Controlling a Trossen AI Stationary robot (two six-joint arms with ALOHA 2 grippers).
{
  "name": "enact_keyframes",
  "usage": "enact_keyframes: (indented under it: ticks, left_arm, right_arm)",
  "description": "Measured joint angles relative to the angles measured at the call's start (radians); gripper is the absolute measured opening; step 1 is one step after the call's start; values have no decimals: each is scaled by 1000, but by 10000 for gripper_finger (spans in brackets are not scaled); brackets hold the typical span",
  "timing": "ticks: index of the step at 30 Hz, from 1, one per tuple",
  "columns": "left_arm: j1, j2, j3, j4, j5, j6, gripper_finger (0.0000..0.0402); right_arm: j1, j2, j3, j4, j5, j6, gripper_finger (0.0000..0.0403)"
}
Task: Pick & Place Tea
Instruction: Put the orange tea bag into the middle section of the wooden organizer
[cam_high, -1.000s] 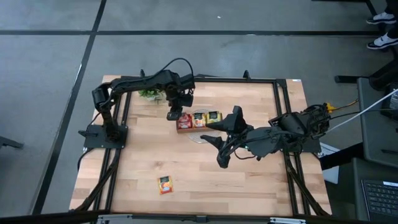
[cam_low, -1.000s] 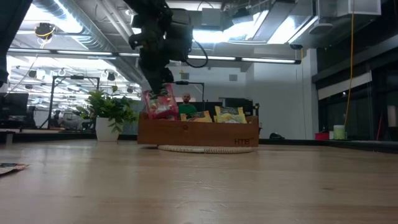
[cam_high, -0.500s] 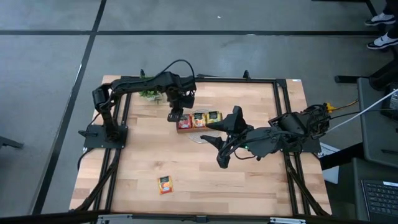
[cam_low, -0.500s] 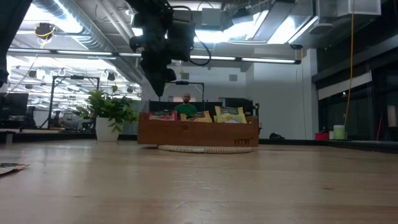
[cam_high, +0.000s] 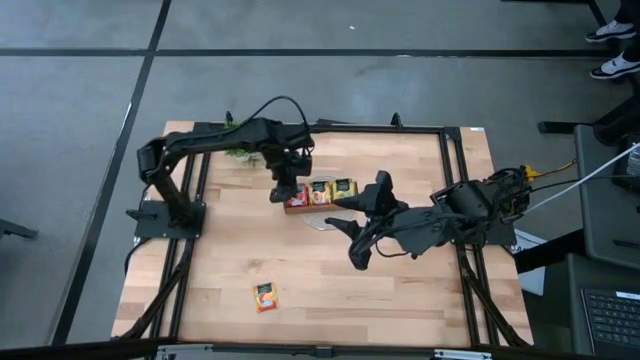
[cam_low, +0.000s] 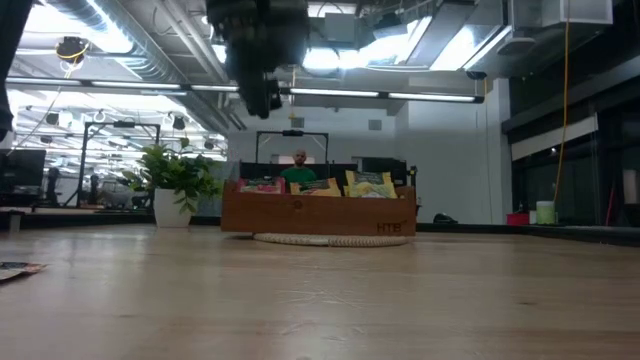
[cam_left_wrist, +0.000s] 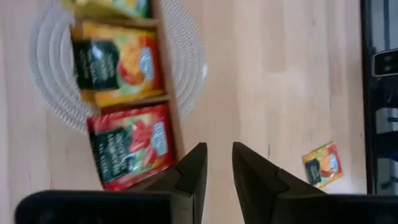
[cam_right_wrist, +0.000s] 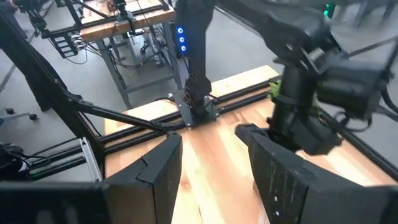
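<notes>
The brown wooden tray (cam_high: 318, 203) stands mid-table on a round pale mat. A red tea sachet (cam_left_wrist: 130, 146) lies in the tray's left compartment, an orange one (cam_left_wrist: 115, 62) in the middle and a yellow one (cam_high: 344, 186) on the right. One loose orange sachet (cam_high: 265, 296) lies flat near the table's front edge. My left gripper (cam_left_wrist: 219, 149) hangs above the tray's left end, pointing down, slightly open with nothing between its fingers. My right gripper (cam_high: 360, 222) hovers right of the tray, open and empty.
A small potted plant (cam_high: 240, 152) stands at the far left behind the tray. Black frame rails run along the table's sides. Bare wood stretches between the tray and the loose sachet. In the low view, a person (cam_low: 300, 170) sits beyond the table.
My left gripper has let go of the red sachet, which has dropped into the tray's left compartment and lies there now. The gripper has since risen clear above the tray and shifted a little toward the near edge.
</notes>
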Motion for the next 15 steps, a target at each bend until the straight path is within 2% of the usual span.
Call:
enact_keyframes:
  ticks: [12, 15]
  left_arm:
    - [-221, -136, 0, 153, -2, -189, 69]
    - [-283, -162, 0, 187, -30, -235, 72]
  right_arm:
    - [4, 15, 0, -32, -49, 31, 186]
    - [5, 30, 0, -40, -57, 30, 186]
